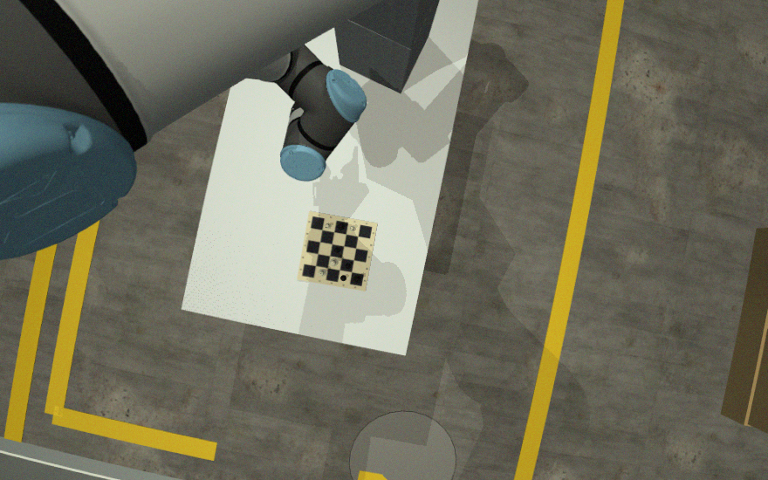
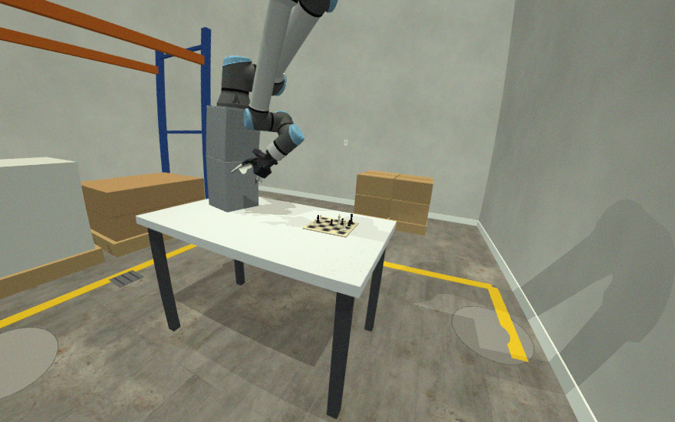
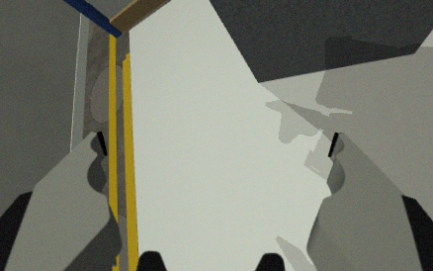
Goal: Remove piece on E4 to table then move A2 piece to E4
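Chessboard (image 1: 299, 275) (image 2: 324, 232) shows black and pale squares.

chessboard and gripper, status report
Gripper open, nothing held. Chessboard on table, pieces on it. Nothing seen on top of the pieces.

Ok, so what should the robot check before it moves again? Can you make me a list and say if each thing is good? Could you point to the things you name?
1. Gripper (image 2: 244, 173) (image 3: 216, 134) open: ok, its fingers are spread wide.
2. Nothing between the fingers: ok, just a gap.
3. Chessboard (image 1: 313, 258) (image 2: 324, 232) on the table (image 1: 243, 238) (image 2: 256, 235) (image 3: 214, 124): ok, it lies flat.
4. Gripper above the board: not ok, it is off to the side, nearer the grey pedestal (image 1: 375, 51) (image 2: 225, 183) (image 3: 342, 30).
5. Square letters and numbers readable: cannot tell, too small.
6. Piece on E4 picked out for sure: cannot tell, for the same reason.
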`<move>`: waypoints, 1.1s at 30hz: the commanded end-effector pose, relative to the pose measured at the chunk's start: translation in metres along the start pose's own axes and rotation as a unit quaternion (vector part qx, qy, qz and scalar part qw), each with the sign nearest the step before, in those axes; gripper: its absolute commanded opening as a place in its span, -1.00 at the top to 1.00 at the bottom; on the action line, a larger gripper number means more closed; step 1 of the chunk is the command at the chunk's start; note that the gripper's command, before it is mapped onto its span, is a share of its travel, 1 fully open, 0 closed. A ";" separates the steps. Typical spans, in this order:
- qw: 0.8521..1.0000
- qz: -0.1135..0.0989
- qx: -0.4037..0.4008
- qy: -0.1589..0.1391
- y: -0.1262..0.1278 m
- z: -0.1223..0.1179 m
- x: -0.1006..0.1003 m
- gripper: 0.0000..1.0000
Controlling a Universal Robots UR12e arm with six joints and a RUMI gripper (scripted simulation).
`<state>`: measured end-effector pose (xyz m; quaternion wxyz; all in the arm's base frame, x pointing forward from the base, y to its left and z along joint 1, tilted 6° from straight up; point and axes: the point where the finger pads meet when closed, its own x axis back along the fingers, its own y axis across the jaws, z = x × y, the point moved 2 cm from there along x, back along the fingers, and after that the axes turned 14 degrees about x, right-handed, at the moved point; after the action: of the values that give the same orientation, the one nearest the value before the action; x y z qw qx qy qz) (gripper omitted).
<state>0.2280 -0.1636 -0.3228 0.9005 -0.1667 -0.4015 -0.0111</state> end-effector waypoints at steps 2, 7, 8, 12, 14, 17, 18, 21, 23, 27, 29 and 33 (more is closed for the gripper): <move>1.000 0.000 0.000 0.000 0.000 0.000 0.000 -1.00; 1.000 0.000 0.000 0.000 0.000 0.000 0.000 -1.00; 1.000 0.000 0.000 0.000 0.000 0.000 0.000 -1.00; 1.000 0.000 0.000 0.000 0.000 0.000 0.000 -1.00; 1.000 0.000 0.000 0.000 0.000 0.000 0.000 -1.00; 1.000 0.000 0.000 0.000 0.000 0.000 0.000 -1.00; 1.000 0.000 0.000 0.000 0.000 0.000 0.000 -1.00; 1.000 -0.002 0.000 0.000 0.000 -0.002 0.000 -1.00; 1.000 -0.005 -0.001 0.001 0.001 -0.005 -0.001 -1.00; 1.000 -0.020 0.000 0.005 0.005 -0.013 -0.003 -1.00; 0.999 -0.032 0.000 0.008 0.008 -0.021 -0.005 -1.00; 0.998 -0.057 0.001 0.015 0.015 -0.036 -0.008 -1.00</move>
<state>0.2382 -0.1608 -0.3387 0.9033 -0.1528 -0.3991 -0.0377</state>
